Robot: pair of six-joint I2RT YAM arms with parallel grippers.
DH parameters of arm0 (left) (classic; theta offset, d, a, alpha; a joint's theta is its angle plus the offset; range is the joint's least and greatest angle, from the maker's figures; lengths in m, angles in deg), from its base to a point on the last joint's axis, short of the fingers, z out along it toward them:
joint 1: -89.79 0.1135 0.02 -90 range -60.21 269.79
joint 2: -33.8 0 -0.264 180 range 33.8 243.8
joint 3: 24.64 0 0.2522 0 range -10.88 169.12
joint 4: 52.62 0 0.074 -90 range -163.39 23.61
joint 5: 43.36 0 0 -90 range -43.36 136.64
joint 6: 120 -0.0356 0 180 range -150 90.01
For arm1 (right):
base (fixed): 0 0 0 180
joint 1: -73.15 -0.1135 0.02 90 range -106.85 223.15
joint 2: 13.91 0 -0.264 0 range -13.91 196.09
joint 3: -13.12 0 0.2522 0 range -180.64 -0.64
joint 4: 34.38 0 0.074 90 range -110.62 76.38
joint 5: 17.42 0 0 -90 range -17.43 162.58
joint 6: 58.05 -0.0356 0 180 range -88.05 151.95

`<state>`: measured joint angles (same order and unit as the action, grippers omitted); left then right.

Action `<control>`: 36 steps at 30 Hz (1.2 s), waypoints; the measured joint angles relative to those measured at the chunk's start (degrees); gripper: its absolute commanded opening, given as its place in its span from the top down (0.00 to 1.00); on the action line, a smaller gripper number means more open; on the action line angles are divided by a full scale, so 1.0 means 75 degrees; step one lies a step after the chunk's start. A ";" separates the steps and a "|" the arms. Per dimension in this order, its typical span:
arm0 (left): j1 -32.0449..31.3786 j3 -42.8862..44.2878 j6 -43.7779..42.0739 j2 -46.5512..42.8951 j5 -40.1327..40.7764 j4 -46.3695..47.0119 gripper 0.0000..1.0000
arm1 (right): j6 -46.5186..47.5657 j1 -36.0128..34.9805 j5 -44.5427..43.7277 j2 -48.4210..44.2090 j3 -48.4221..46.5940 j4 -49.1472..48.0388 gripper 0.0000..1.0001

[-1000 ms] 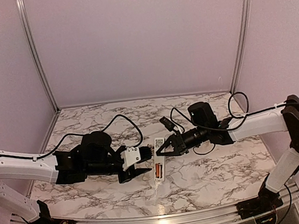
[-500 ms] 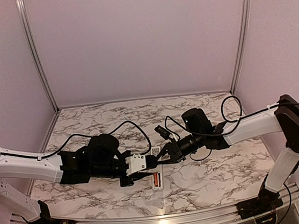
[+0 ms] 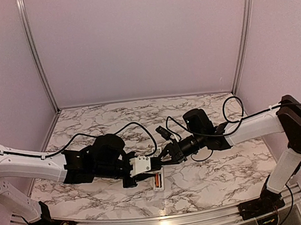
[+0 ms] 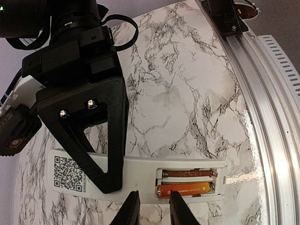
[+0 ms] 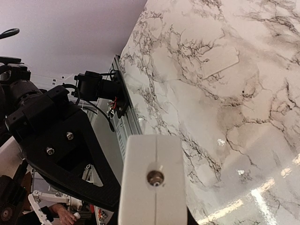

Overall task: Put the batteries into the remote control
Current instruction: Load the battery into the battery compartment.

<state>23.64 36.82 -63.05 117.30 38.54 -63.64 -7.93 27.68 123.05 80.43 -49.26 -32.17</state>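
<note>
From the left: the left hand [image 4: 153,199] is well above the bench [image 4: 187,93], fingers narrow w/ a slim gap and nothing visible between them; its tips sit just beside the near edge of the remote control [image 4: 140,169], close to the open battery bay; the remote control is held up off the bench between the two hands, bay side up, QR label [image 4: 65,171] at one end, bay at the other; both batteries [image 4: 183,189] are in the bay side by side, the orange one nearer the left hand, the darker one behind it; fully seated or not, can't tell; over on the right, the right hand [image 4: 108,180] has one black finger laid across the remote's middle, holding it in the air between its fingers; how firmly, can't tell, its other finger is hidden.

Risks, as I judge them: the hands are v. close, so a push by the left hand could knock fingers together; an off-centre press on the orange cell could let the spring kick it out; if the right hand's hold is light, the remote may tilt or shift in its grip; polarity unreadable from here, so a reversed cell wouldn't show; a pale flat rectangle [image 5: 218,61] lies farther off on the bench, maybe the bay lid, not sure.
</note>
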 measured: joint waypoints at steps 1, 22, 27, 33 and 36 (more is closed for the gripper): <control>-0.0003 0.0020 -0.0006 0.0035 0.0000 -0.0012 0.78 | 0.0000 0.0000 0.0003 0.0000 0.0000 0.0000 1.00; -0.0082 0.0326 -0.0122 0.0393 0.0131 -0.0554 0.87 | 0.0102 0.0000 -0.0032 0.0006 -0.0035 0.0085 1.00; -0.0096 0.0393 -0.0169 0.0428 0.0294 -0.0874 0.87 | 0.0111 0.0000 -0.0041 0.0006 -0.0044 0.0184 1.00; -0.0187 0.0548 -0.0262 0.0615 0.0443 -0.1177 0.85 | 0.0134 0.0000 -0.0085 0.0006 -0.0044 0.0367 1.00; -0.0219 0.0589 -0.0286 0.0664 0.0522 -0.1224 0.81 | 0.0154 0.0003 -0.0125 0.0006 -0.0044 0.0440 1.00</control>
<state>22.00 41.24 -65.20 122.28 42.46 -72.82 -6.77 27.70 122.11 80.47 -49.59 -28.87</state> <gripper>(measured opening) 0.149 0.172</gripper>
